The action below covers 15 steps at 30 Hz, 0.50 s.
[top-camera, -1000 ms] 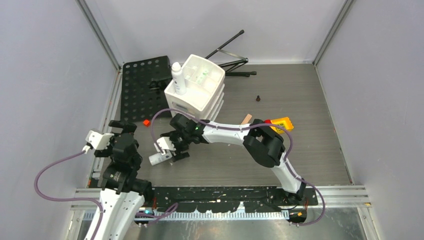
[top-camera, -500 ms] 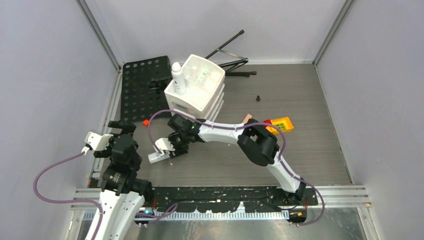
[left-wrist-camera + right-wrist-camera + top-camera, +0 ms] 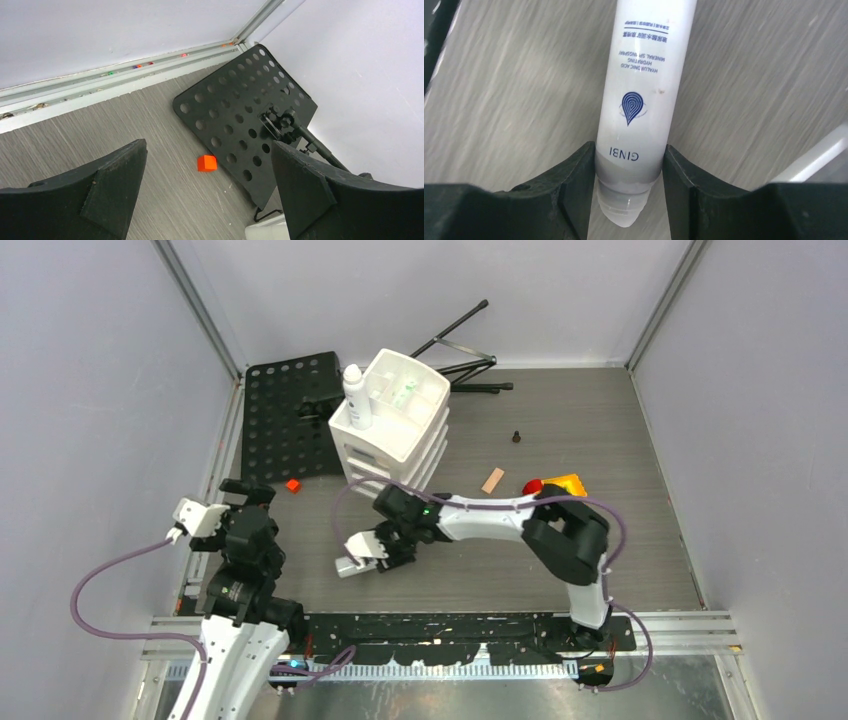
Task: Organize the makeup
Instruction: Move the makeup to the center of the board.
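Grey table (image 3: 620,440) | right end effector (image 3: 629,162) clamps white bottle (image 3: 644,75) | left end effector (image 3: 207,147) wide

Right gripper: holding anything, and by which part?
The right gripper pinches a white bottle at its clear-capped end; the left gripper is open, empty.

The desk (image 3: 620,430) is grey with thin lines like wood. Plain, pale grey-purple walls stand close around it: a back wall (image 3: 420,290), a left wall (image 3: 90,390) and a right wall (image 3: 760,390). Shiny metal strips (image 3: 195,302) run up the two back corners. A flat black plate (image 3: 270,425) full of round holes lies at the back left of the desk. Thin black stand legs (image 3: 455,335) lie by the back wall. A metal rail (image 3: 670,620) runs along the near edge. The light is soft and even.
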### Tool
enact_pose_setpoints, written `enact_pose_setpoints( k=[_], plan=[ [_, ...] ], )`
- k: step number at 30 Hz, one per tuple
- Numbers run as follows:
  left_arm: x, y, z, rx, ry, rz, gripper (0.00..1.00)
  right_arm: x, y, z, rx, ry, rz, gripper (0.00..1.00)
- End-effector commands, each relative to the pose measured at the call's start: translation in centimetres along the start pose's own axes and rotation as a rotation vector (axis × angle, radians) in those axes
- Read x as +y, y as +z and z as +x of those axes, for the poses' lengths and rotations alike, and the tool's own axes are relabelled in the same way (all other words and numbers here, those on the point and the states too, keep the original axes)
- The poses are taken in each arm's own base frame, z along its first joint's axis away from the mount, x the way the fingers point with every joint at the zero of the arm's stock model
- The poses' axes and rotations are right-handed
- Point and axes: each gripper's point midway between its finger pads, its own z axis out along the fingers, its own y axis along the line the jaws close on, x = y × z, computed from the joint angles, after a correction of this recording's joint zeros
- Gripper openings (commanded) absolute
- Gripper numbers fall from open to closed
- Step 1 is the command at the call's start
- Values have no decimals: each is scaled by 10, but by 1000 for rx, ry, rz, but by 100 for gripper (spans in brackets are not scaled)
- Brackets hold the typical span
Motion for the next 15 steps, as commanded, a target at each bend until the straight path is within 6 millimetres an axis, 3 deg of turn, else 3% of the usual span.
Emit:
enact_pose_setpoints(
  k=[1, 4, 8, 15],
  plan=[
    [-10, 3, 3, 2, -5, 21, 96, 17, -51, 16, 78, 50, 134, 26],
    [-14, 4, 7, 23, 13, 36, 97, 43, -71, 40, 146, 107, 165, 26],
    [-31, 2, 18, 61, 63, 150, 99, 66, -87, 58, 188, 146, 181, 33],
    [-66, -19, 55, 219, 136, 433, 99, 66, -97, 80, 287, 161, 247, 47]
  ],
)
